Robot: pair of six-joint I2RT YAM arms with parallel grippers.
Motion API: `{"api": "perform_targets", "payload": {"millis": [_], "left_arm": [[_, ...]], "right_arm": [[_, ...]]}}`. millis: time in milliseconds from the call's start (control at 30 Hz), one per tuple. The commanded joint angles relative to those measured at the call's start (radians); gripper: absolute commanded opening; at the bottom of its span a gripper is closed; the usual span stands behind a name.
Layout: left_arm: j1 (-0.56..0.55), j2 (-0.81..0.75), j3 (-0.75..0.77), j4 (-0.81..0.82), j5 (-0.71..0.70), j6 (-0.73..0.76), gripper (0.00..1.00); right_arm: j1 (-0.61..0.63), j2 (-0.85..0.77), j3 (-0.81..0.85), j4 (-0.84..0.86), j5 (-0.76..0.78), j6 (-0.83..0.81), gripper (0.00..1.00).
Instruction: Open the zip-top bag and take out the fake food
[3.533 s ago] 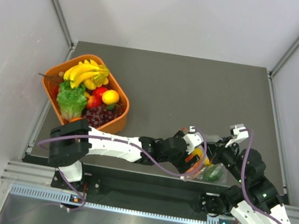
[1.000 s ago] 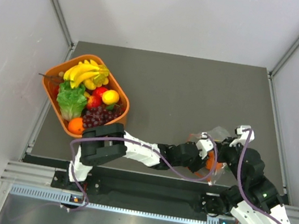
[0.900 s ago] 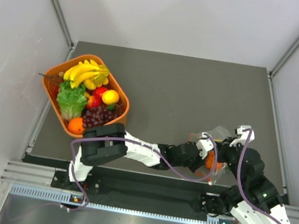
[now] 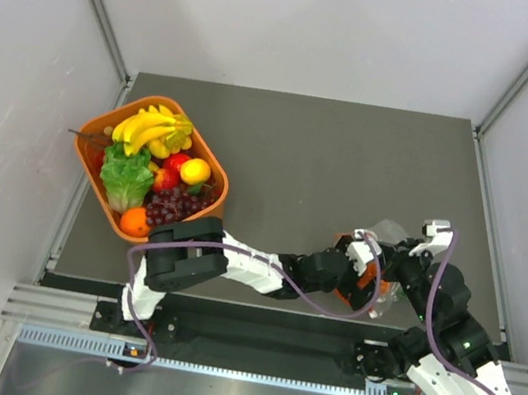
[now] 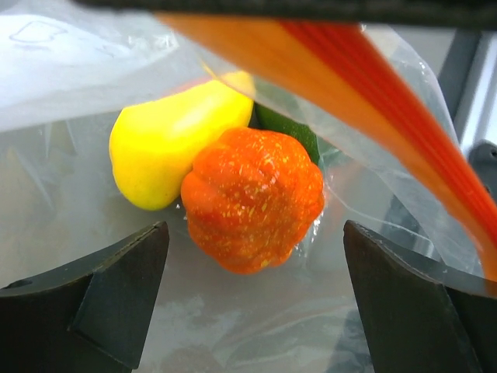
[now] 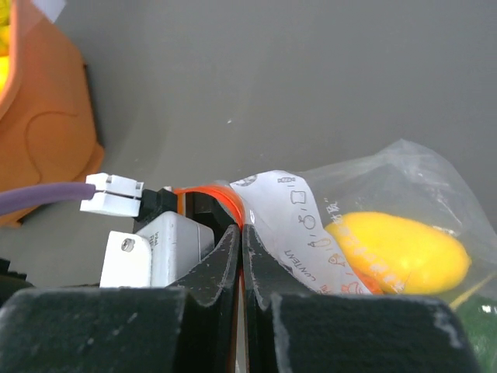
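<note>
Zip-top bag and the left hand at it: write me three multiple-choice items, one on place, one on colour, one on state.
1. Where on the table does the zip-top bag lie?
A. far left corner
B. centre
C. near edge, right side

2. What colour is the bumpy round fruit inside the bag?
A. orange-red
B. purple
C. white

3. How is the left hand?
A. shut, empty
B. open
C. shut on the fruit

Key:
1 C: the top view shows it in front of the right arm.
2 A: this is plain in the left wrist view.
3 B: its fingers stand wide apart, either side of the fruit.
</note>
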Motion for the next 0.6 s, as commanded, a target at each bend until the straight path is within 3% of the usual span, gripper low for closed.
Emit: {"api": "perform_targets", "payload": {"millis": [0, 233, 300, 400, 567], "left_arm": [[-0.004, 0.055, 0.116, 0.120, 0.016, 0.035, 0.99], [-0.004, 0.147, 0.210, 0.151, 0.005, 0.038, 0.98], [-0.004, 0.158, 0.221, 0.144, 0.000, 0.046, 0.86], [-0.003, 0.141, 0.178, 0.175, -0.032, 0.050, 0.80], [0.048, 0.054, 0.029, 0.195, -0.090, 0.015, 0.85]], "right_arm": [[0.025, 0.002, -0.036, 0.085, -0.145, 0.064, 0.00], [0.025, -0.019, -0.075, 0.129, -0.207, 0.126, 0.00], [0.025, -0.036, -0.076, 0.137, -0.218, 0.143, 0.00], [0.025, -0.032, -0.056, 0.112, -0.191, 0.124, 0.00], [0.025, 0.036, -0.007, 0.126, -0.185, 0.101, 0.00]]}}
